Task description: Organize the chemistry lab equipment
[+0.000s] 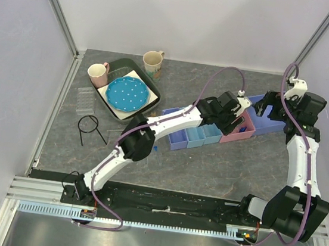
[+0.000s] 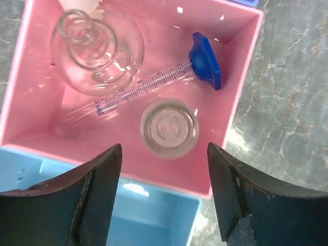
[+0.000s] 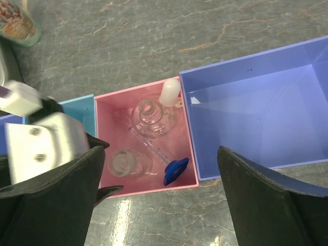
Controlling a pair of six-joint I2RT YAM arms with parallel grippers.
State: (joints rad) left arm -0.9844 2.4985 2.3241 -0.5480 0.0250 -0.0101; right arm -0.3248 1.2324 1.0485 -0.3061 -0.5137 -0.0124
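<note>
The grey marbled worktop [image 1: 219, 166] is carrying everything, and the two arms are reaching across it. The left arm [image 1: 152, 127] is stretching diagonally toward a row of bins and hiding parts of them in the top view. The right arm [image 1: 301, 158] is bending in from the far right. A dark tray [image 1: 125, 62] is sitting at the far left with a blue dotted plate [image 1: 127, 93] lying in it. A large blue bin [image 3: 256, 107] is standing just beside a pink bin [image 2: 236, 77], its right side running out of the right wrist view. Smaller light-blue bins [image 1: 204, 135] are lining up on the pink bin's other side, their contents too covered to make out. A pink mug [image 1: 98, 74] and a patterned mug [image 1: 152, 63] are standing by the tray. A black wire stand [image 1: 89, 126] and a clear plastic rack [image 1: 85, 99], hard to read against the worktop, are lying nearer the left edge. The left pincer [image 2: 164, 154] is hovering over the pink bin, released and gripping nothing. The right pincer [image 3: 159, 154] is hanging higher above the same bins, also released and empty. Inside the pink bin a round glass flask [image 2: 97, 51] is resting, its neck fully visible in the left wrist view. A graduated cylinder with a blue base [image 2: 154, 84] is lying slantwise beside it, and a small glass jar [image 2: 169, 127] is standing mouth-up between the fingers' line of sight but apart from them. A white bulb [image 3: 169, 92] is leaning at the bin's far wall.
</note>
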